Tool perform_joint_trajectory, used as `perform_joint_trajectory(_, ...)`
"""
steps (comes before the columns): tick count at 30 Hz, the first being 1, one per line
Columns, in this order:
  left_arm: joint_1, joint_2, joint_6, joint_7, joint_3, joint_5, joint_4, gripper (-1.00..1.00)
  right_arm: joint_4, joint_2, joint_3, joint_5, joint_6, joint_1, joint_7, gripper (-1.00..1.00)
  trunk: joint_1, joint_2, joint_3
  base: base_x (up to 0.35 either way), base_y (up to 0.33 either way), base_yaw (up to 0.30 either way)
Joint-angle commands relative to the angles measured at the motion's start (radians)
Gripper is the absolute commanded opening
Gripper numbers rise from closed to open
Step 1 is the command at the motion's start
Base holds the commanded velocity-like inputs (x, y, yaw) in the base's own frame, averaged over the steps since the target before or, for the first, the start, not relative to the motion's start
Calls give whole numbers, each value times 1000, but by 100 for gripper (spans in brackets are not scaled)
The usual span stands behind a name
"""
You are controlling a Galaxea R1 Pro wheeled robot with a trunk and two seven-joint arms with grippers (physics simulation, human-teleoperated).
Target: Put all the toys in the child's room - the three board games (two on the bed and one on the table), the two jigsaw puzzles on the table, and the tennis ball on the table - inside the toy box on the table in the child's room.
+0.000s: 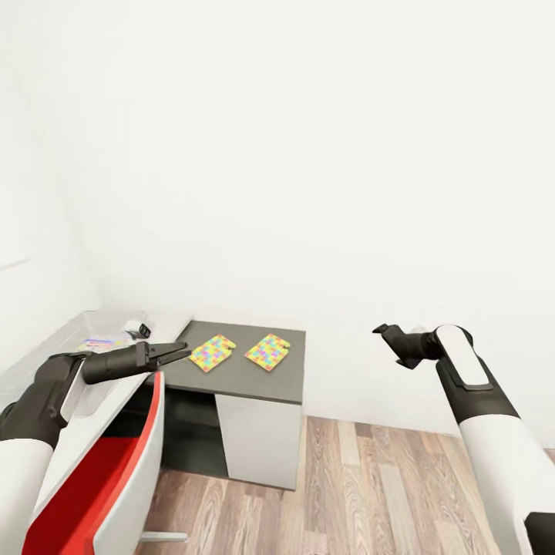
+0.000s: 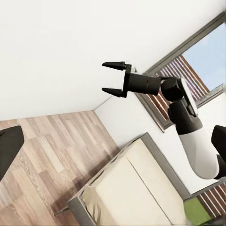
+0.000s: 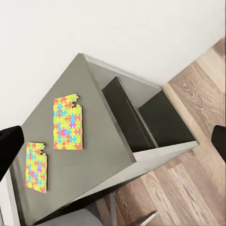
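The left fingers (image 1: pixel 179 354) are spread apart and hold nothing. The right fingers (image 2: pixel 114 78) are spread apart too and hold nothing. Both arms hang in the air. From the left fingers, two jigsaw puzzles (image 1: pixel 212 352) (image 1: pixel 267 351) lie flat at about 3 o'clock on a dark grey surface (image 1: pixel 254 380). At about 9 o'clock is a pale grey bin, likely the toy box (image 1: pixel 86 325), on a lighter surface (image 1: pixel 91 416). A red and white chair (image 1: pixel 116 470) stands below. I think the robot is getting ready for a puzzle. Next it needs to go closer and lower one arm.
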Motion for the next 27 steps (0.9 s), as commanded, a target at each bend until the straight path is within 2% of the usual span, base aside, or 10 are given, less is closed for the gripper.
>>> perform_joint_trajectory(1, -1, 0, 10, -2, -1, 0, 0, 100, 7, -2, -1, -8, 3, -1, -8, 100, 1, -2, -3, 0, 0, -271)
perform_joint_trajectory(8, -1, -2, 6, 0, -2, -2, 0, 100, 48, -5, -1, -8, 3, 0, -4, 100, 1, -2, -7, 0, 0, -232)
perform_joint_trajectory(10, -1, -2, -10, 0, -2, -14, 0, 100, 58, -5, -1, -7, 3, 16, 10, 100, 1, -2, -10, 0, 0, -81)
perform_joint_trajectory(13, -1, -1, -25, -2, 0, -32, 0, 100, 57, -5, -1, -8, 3, 57, 25, 100, 1, -2, -14, 0, 0, -33)
perform_joint_trajectory(16, 0, 0, -37, -3, 1, -44, 1, 100, 52, 1, 1, -9, 3, 147, 72, 100, 1, -2, -19, 0, 0, -9)
perform_joint_trajectory(20, 7, 0, -53, -2, 2, -54, 3, 100, 51, 5, 3, -6, 2, 225, 127, 100, 1, -2, -26, 0, 0, 39)
perform_joint_trajectory(23, 23, -4, -64, 0, 1, -88, 4, 100, 52, 9, 7, -3, -4, 294, 185, 100, 1, -2, -31, 0, 0, 78)
perform_joint_trajectory(25, 26, -6, -65, 2, 1, -109, 4, 100, 54, 9, 9, -2, -15, 317, 207, 100, 1, -2, -34, 0, 0, 87)
perform_joint_trajectory(27, 29, -8, -65, 3, 4, -146, 4, 100, 52, 9, 14, 11, -45, 345, 235, 100, 1, -2, -37, 0, 0, 91)
